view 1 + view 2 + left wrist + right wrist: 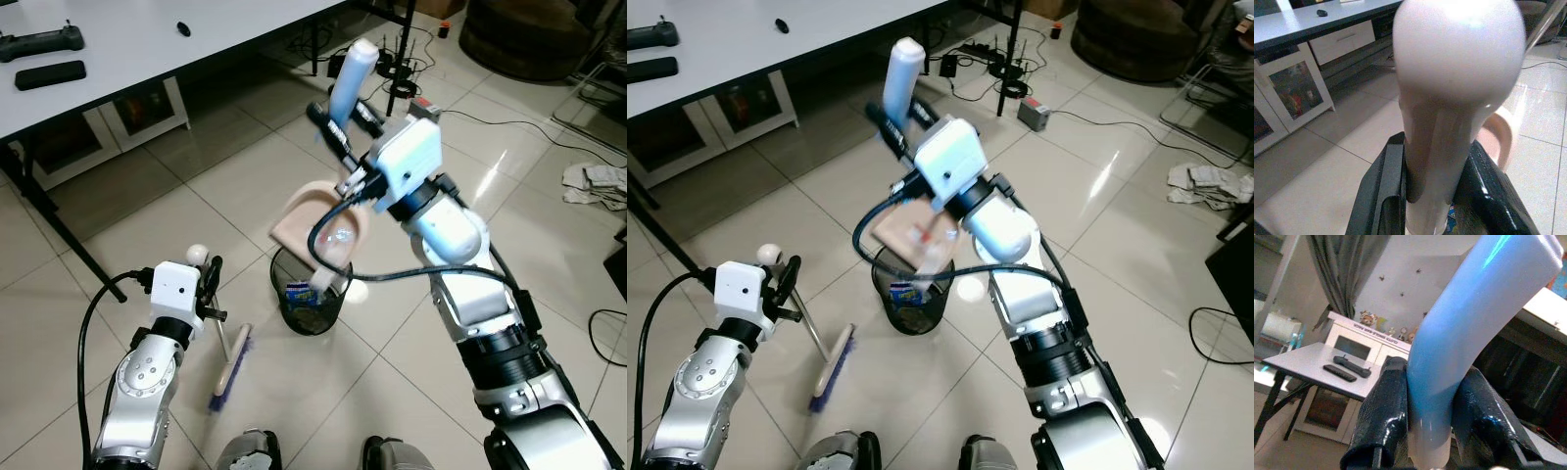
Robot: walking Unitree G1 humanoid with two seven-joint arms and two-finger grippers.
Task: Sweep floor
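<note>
The right pincer (pixel 345 116) pinches the dustpan (pixel 318 227) tilted above the bin (pixel 310 294); scraps may fall beside the bin. The left pincer (pixel 208 284) pinches the broom (pixel 230 367).

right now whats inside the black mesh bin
The black mesh bin holds some blue and white packaging, seen near its rim. The tilted dustpan, held by the right gripper, covers part of the opening, so the rest of the contents cannot be made out.
</note>
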